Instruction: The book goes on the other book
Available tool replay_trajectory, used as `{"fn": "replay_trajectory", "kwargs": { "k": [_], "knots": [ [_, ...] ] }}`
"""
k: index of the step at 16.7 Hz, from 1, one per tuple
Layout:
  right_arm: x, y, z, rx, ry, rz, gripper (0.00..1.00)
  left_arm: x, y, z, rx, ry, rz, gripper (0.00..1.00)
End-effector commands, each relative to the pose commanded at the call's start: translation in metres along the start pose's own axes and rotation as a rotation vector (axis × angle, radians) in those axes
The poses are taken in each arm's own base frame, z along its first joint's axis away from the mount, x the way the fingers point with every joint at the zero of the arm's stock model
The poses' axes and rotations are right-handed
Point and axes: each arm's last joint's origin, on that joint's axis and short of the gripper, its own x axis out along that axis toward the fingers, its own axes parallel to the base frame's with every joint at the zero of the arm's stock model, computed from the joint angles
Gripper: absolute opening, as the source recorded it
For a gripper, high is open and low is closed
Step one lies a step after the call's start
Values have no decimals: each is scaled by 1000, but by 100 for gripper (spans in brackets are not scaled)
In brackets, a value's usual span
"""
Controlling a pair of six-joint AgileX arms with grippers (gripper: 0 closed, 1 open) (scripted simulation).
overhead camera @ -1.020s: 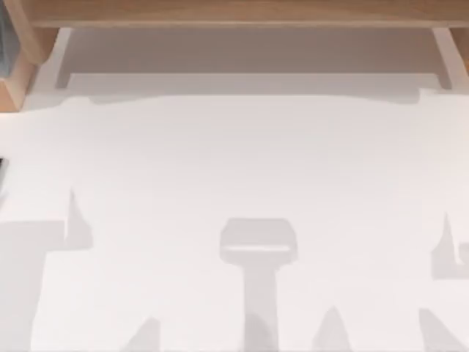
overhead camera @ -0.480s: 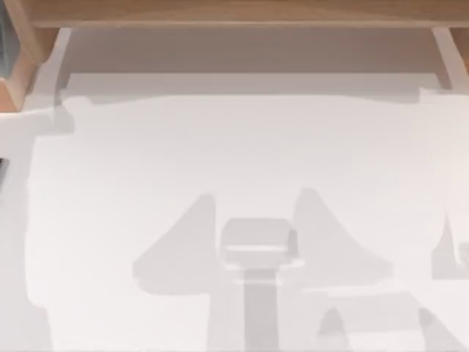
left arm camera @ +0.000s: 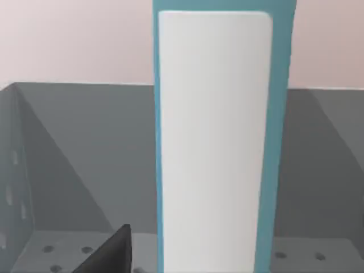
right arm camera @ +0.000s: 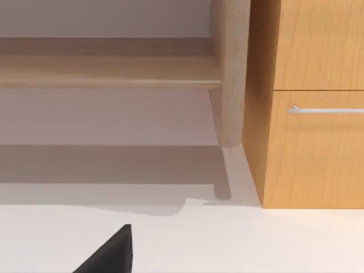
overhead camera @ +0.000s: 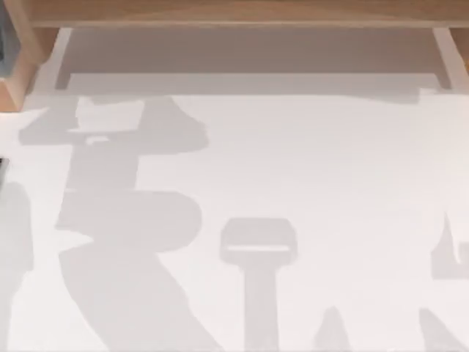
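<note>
Top view: white table [overhead camera: 308, 169], bare on the right half, with big grey shadows spread over its left half and a smaller T-shaped shadow near the bottom centre. A wooden shelf [overhead camera: 242, 13] runs along the far edge with a pale recess under it.

Left wrist view: a book [left arm camera: 219, 142] stands upright right in front of the camera, teal cover framing a white page block, seen edge-on and tall. Behind it, a grey bin or rack [left arm camera: 68, 170] with sloped walls and small holes in its floor; pinkish wall above. One dark fingertip [left arm camera: 111, 253] of the left gripper shows beside the book's lower part. Cannot tell whether the left pincer is apart, together or clamped on the book.

Right wrist view: one dark fingertip [right arm camera: 111, 253] of the right gripper over white table surface, facing a wooden cabinet [right arm camera: 310, 102] with a drawer handle [right arm camera: 327, 110], a rounded post [right arm camera: 230, 74] and a low shelf board. Right pincer state: cannot tell.
</note>
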Motion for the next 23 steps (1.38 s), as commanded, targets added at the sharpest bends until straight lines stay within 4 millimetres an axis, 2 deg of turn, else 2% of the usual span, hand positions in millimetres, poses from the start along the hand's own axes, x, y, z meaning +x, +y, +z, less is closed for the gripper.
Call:
{"fn": "replay_trajectory", "kwargs": {
  "k": [2,5,10,17,22,23],
  "knots": [
    [0,0,0,0,0,0,100,17,13,-17,-6,8,-10,100],
    [0,0,0,0,0,0,100,27,22,-28,-11,12,-17,100],
    [0,0,0,0,0,0,100,28,20,-29,-12,16,-20,100],
    [0,0,0,0,0,0,100,54,21,-28,-11,12,-18,100],
    [0,0,0,0,0,0,100,57,21,-28,-11,12,-17,100],
    [0,0,0,0,0,0,100,57,21,-28,-11,12,-17,92]
  ]
}}
